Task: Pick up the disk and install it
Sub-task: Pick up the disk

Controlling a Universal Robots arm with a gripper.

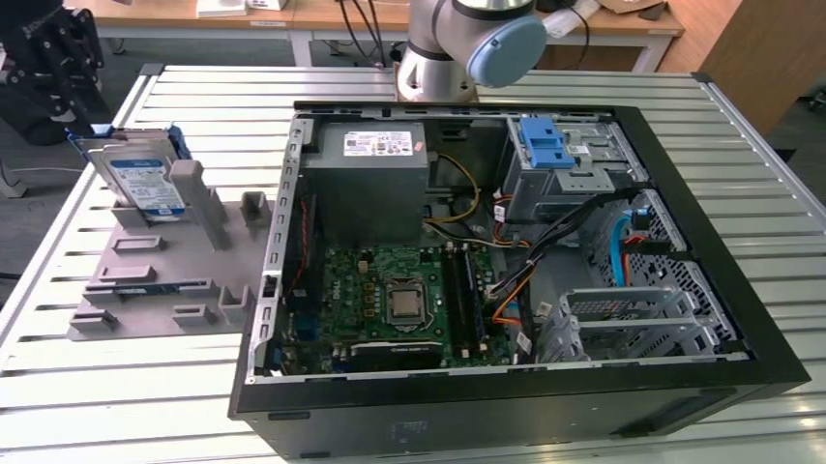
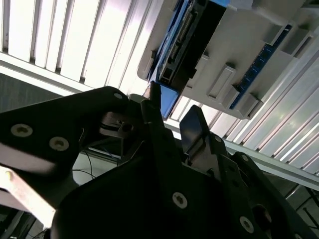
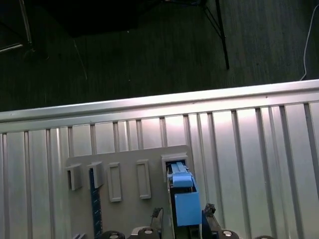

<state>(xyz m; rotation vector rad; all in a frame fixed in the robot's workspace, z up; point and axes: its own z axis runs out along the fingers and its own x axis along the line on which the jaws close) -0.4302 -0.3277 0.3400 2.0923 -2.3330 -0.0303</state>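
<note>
One open computer case lies nearest on the slatted metal table. Its green motherboard faces up and a grey power-supply box sits toward its far end. A blue latch piece rests atop the metal bay toward the exterior view's right. Beside the case, on the exterior view's left, sits a grey fixture plate. At that plate's far end the disk stands upright on edge in a slot, silver with a white-and-blue label, clipped in its blue carrier frame. Just above and beyond it hangs the black gripper, released, with nothing held. In the first wrist view its fingers straddle the carrier's blue edge; whether they touch it I cannot tell. Farthest back, the arm's base rises from the table's far edge.
</note>
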